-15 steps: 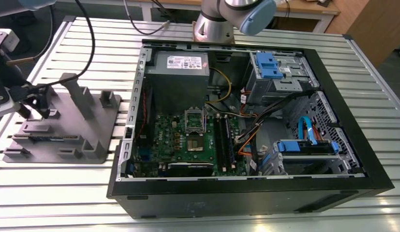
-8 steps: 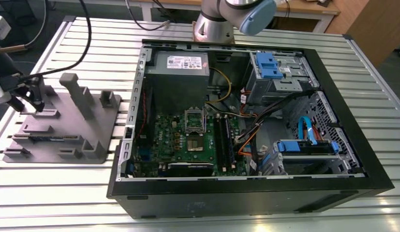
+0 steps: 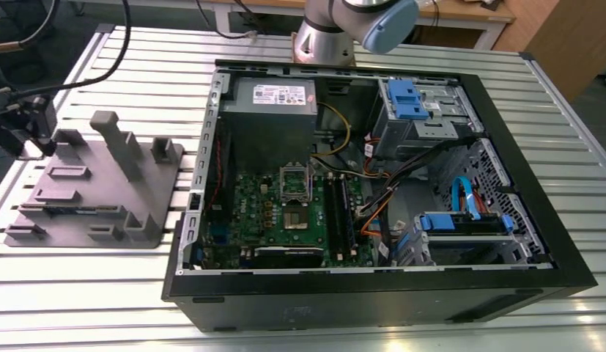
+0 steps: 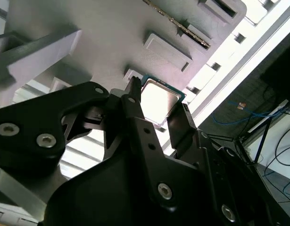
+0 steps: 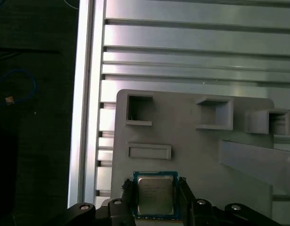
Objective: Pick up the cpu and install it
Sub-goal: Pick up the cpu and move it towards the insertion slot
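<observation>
Your black gripper fingers (image 4: 140,123) are set narrow above the slatted aluminium bench (image 5: 192,47), over its grey moulded holder (image 5: 192,150), one beside each side of the small silvery square cpu (image 5: 155,195) held between them.

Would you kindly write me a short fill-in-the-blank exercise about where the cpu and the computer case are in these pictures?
1. In the first wrist view, the cpu is at the gripper, over a moulded holder whose colour is ____.
2. In the exterior view, the open computer case lies on the exterior view's ____ of that holder.
3. The motherboard inside the case is coloured ____.

Missing words: grey; right; green.
</observation>
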Motion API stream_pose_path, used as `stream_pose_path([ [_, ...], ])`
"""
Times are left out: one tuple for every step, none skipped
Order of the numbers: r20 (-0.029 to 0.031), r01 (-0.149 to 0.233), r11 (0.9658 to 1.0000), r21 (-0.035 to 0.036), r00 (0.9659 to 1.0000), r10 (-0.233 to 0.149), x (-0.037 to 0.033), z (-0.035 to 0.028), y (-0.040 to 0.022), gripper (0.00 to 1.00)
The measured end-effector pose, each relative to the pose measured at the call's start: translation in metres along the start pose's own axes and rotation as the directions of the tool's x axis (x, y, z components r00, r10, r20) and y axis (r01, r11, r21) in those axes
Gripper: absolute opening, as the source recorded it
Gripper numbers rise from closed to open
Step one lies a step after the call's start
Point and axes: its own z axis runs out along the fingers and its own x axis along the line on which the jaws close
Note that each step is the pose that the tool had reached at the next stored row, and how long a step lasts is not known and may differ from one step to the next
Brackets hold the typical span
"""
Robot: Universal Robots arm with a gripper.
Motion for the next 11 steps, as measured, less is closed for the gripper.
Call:
stream_pose_path([
  [0.0,0.0,1.0,0.0,1.0,0.0,-0.0001,-0.0038,0.0002,0.47],
  [0.0,0.0,1.0,0.0,1.0,0.0,-0.0002,-0.0078,0.0005,0.47],
  [0.0,0.0,1.0,0.0,1.0,0.0,-0.0003,-0.012,0.0007,0.47],
  [-0.0001,0.0,1.0,0.0001,1.0,0.0,-0.0003,-0.0158,0.001,0.47],
  [0.0,0.0,1.0,0.0,1.0,0.0,-0.0004,-0.0194,0.0012,0.47],
  [0.0,0.0,1.0,-0.0001,1.0,0.0,-0.0005,-0.0231,0.0015,0.47],
  [0.0,0.0,1.0,0.0,1.0,0.0,-0.0006,-0.0268,0.0017,0.47],
  [-0.0001,0.0,1.0,0.0001,1.0,0.0,-0.0007,-0.0304,0.0019,0.47],
  [0.0,0.0,1.0,0.0,1.0,0.0,-0.0007,-0.0338,0.0021,0.47],
  [0.0,0.0,1.0,0.0,1.0,0.0,-0.0008,-0.0374,0.0023,0.47],
  [0.0,0.0,1.0,0.0,1.0,0.0,-0.0009,-0.0405,0.0025,0.47],
])
